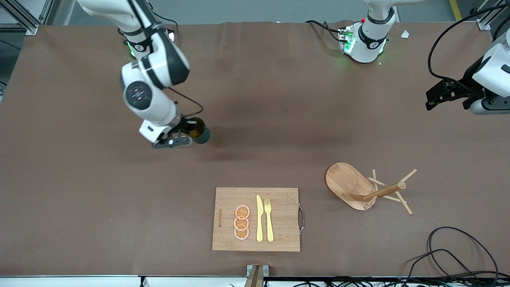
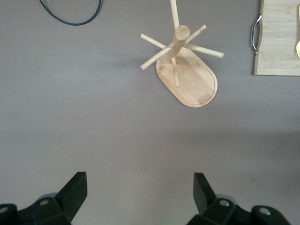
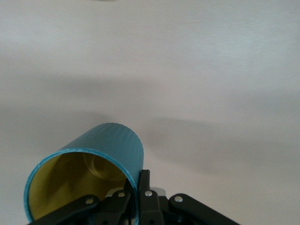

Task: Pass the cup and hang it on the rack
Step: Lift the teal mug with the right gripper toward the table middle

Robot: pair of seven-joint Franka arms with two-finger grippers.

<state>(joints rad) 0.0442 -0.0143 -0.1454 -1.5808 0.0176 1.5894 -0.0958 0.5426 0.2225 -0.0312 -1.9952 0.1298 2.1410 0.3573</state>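
Observation:
The teal cup (image 1: 199, 134) with a yellowish inside is held above the table toward the right arm's end. My right gripper (image 1: 184, 136) is shut on its rim, one finger inside and one outside; the right wrist view shows the cup (image 3: 110, 145) tilted with its mouth toward the camera and the gripper (image 3: 138, 185) pinching the wall. Its handle is hidden. The wooden rack (image 1: 364, 187) stands on its oval base toward the left arm's end. My left gripper (image 1: 433, 100) hangs open and empty in the air; in the left wrist view (image 2: 139, 183) it is over bare table, apart from the rack (image 2: 185, 70).
A rectangular cutting board (image 1: 279, 219) with three orange slices (image 1: 242, 222), a yellow knife and a fork lies near the front edge; its handle end shows in the left wrist view (image 2: 276, 42). Black cables (image 1: 454, 255) lie at the front corner by the left arm's end.

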